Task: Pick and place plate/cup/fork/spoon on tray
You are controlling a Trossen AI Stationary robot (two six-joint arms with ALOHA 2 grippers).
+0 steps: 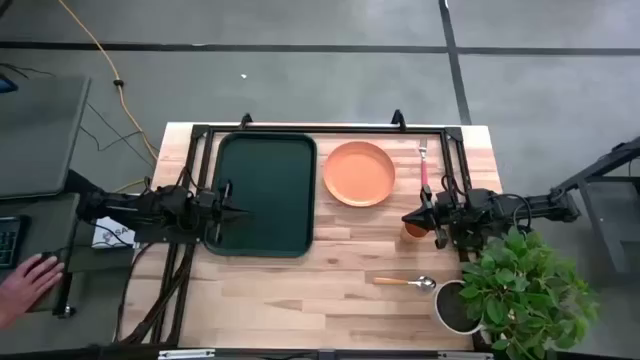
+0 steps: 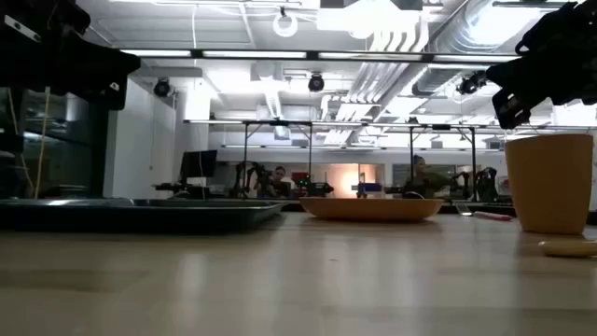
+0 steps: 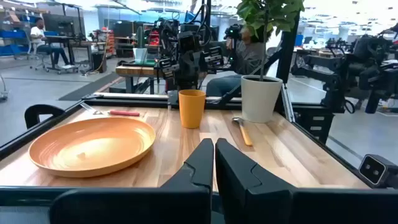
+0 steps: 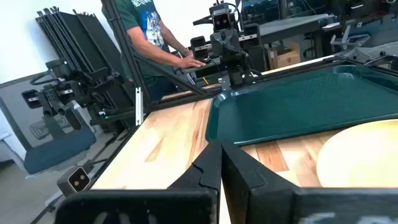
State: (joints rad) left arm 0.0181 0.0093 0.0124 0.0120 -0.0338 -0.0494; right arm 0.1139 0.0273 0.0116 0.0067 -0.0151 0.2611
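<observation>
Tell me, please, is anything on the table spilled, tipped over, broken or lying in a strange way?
Nothing stands out. The cup stands upright, the plate lies flat beside the tray, and the fork and spoon lie flat on the table.

on the table there is one tray [image 1: 264, 195], one plate [image 1: 359, 173], one cup [image 1: 414, 230], one fork [image 1: 424, 165] and one spoon [image 1: 407, 283]. one potted plant [image 1: 520, 290] stands at the table's corner. two arms reach in, each with one gripper: left gripper [image 1: 236, 211], right gripper [image 1: 408, 217]. one person's hand [image 1: 27, 283] shows beside the table.
</observation>
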